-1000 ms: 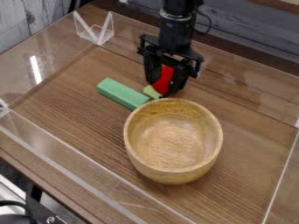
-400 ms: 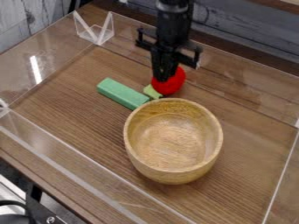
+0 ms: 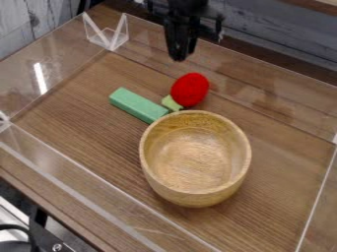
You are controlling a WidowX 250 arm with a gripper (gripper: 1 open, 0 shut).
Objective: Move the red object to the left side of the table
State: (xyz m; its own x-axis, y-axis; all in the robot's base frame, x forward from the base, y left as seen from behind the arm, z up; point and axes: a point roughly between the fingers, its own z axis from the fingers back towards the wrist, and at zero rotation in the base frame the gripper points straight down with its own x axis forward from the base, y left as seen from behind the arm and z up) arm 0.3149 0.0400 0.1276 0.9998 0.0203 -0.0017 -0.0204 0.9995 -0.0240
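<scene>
Landmark: the wooden bowl (image 3: 195,157), round, light in colour, it stands upright on the table (image 3: 79,123) in the near middle part of the picture. All places below are given from this bowl.

Red object: the red object (image 3: 190,88) lies on the table just behind the bowl's far rim, a little to the left of the rim's middle. It is small, rounded and matte. A small yellow-green bit shows at its lower left side. It is much smaller than the bowl. I cannot tell if it touches the rim.

Gripper: the gripper (image 3: 180,52) hangs above and behind the bowl, higher in the picture than the red object and apart from it. It points down to the table.

Jaws: the two dark fingers are together and nothing is between them. The red object is not held.

Green block: the green block (image 3: 136,104) is flat and rectangular. It lies on the table behind and to the left of the bowl. Its right end comes close to the yellow-green bit of the red object, and if they touch I cannot tell.

Table: brown wood-grain top with low clear walls (image 3: 46,61) around it. The bowl stands well apart from the left wall.

Clear stand: a small clear folded piece (image 3: 106,31) stands far behind the bowl, at the back left of the table.
</scene>
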